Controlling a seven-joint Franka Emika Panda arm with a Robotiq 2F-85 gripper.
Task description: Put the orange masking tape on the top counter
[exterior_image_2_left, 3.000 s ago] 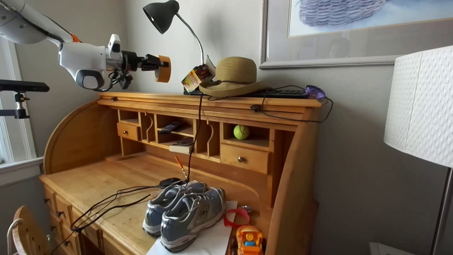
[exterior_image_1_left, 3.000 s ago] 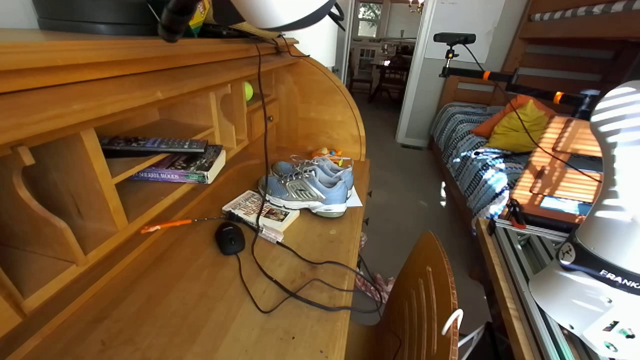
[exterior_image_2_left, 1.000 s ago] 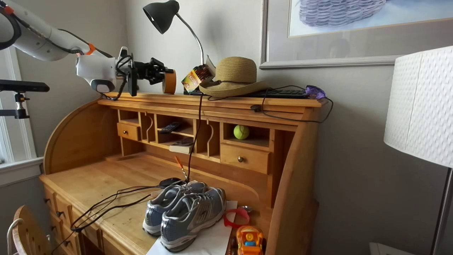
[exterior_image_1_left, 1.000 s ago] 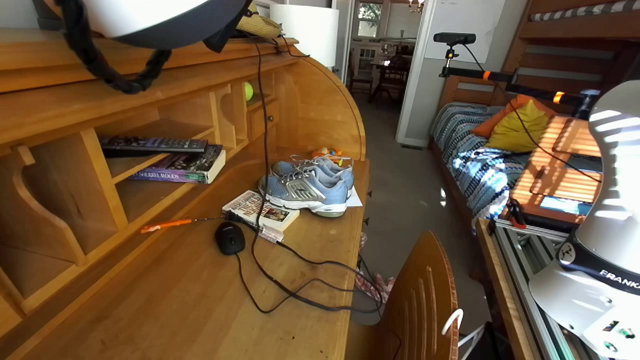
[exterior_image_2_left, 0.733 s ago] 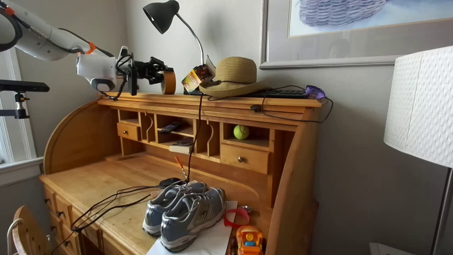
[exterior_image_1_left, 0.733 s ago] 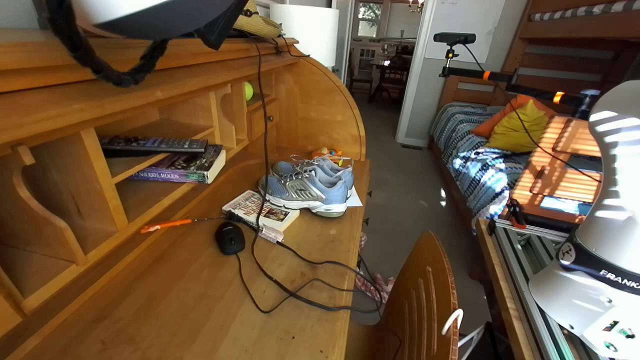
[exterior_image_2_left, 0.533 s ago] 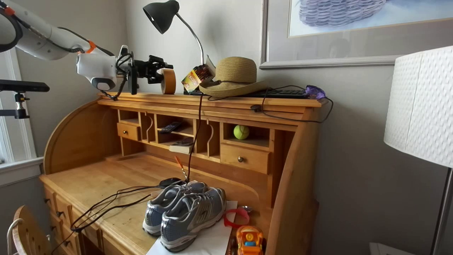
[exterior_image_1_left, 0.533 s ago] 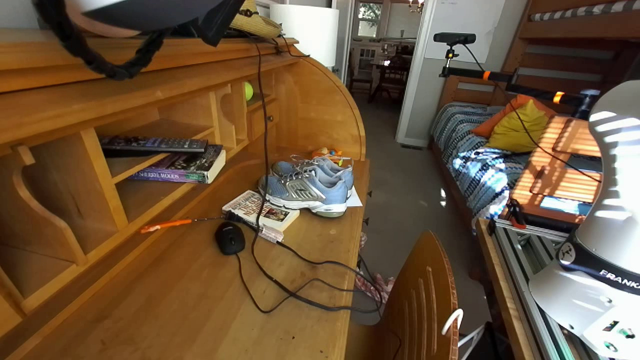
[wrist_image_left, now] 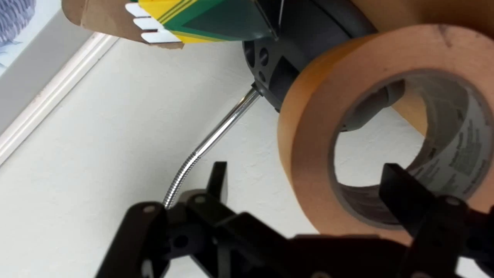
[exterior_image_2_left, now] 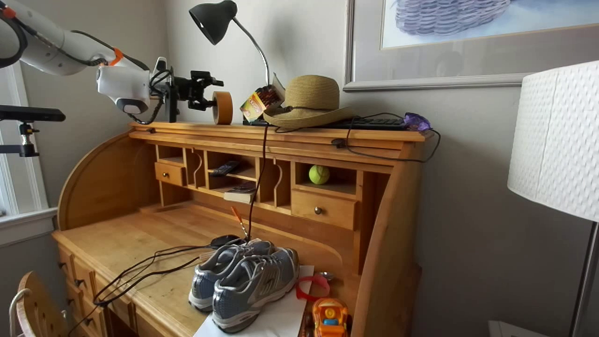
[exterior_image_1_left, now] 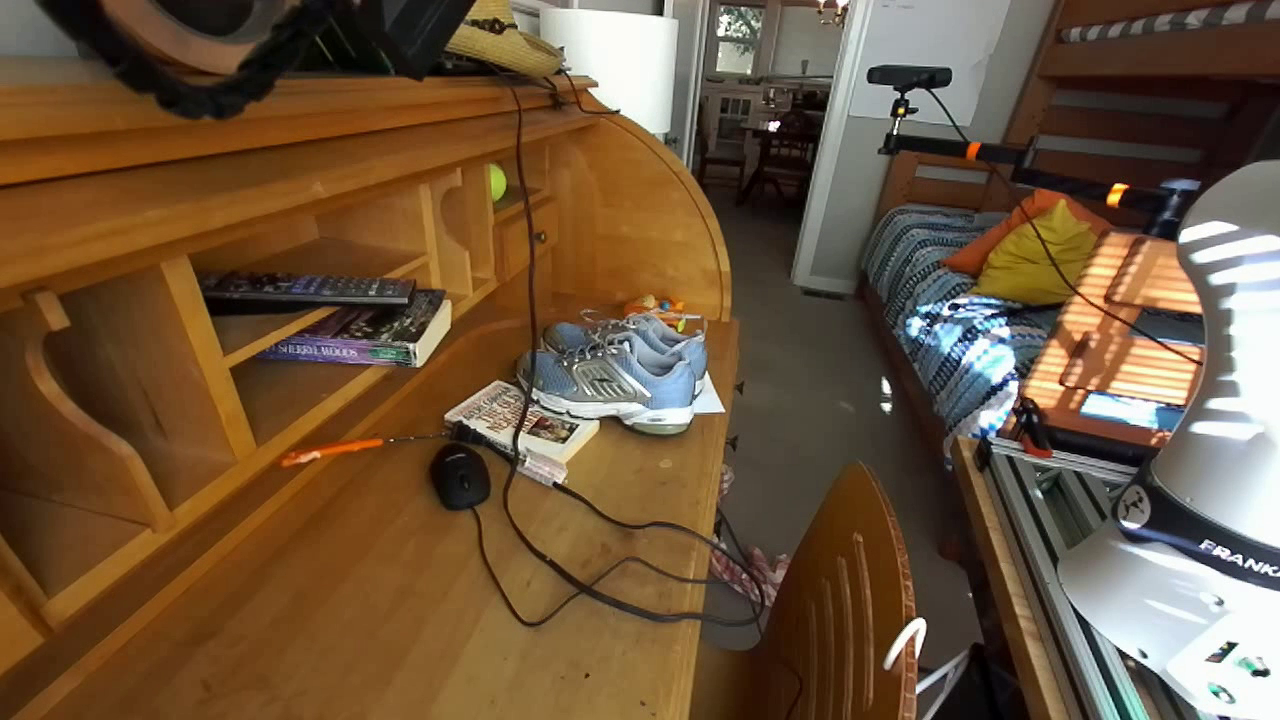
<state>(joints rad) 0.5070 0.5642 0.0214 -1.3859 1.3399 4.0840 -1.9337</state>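
Note:
The orange masking tape (exterior_image_2_left: 225,107) stands upright on its edge on the top counter (exterior_image_2_left: 196,128), towards its left part in this exterior view. My gripper (wrist_image_left: 305,166) is open, its fingertips spread wide. In the wrist view the tape (wrist_image_left: 312,154) faces the camera and its pale core shows; one finger (wrist_image_left: 401,193) appears in front of the hole, the other well to the left of the ring. Neither finger visibly presses on it. In the exterior view with the arm cropped at the top left, part of the ring (exterior_image_1_left: 165,40) shows behind a black cable.
Beside the tape stand a crayon box (exterior_image_2_left: 254,107) and a straw hat (exterior_image_2_left: 311,93), with a keyboard (exterior_image_2_left: 379,122) behind. A black lamp (exterior_image_2_left: 213,21) rises over them on a thin neck. A black cable (exterior_image_2_left: 263,164) hangs down the desk front.
Three seconds ago the tape hung higher in my gripper. The arm came down with it to the counter, then the fingers opened and drew back slightly; the tape stayed standing.

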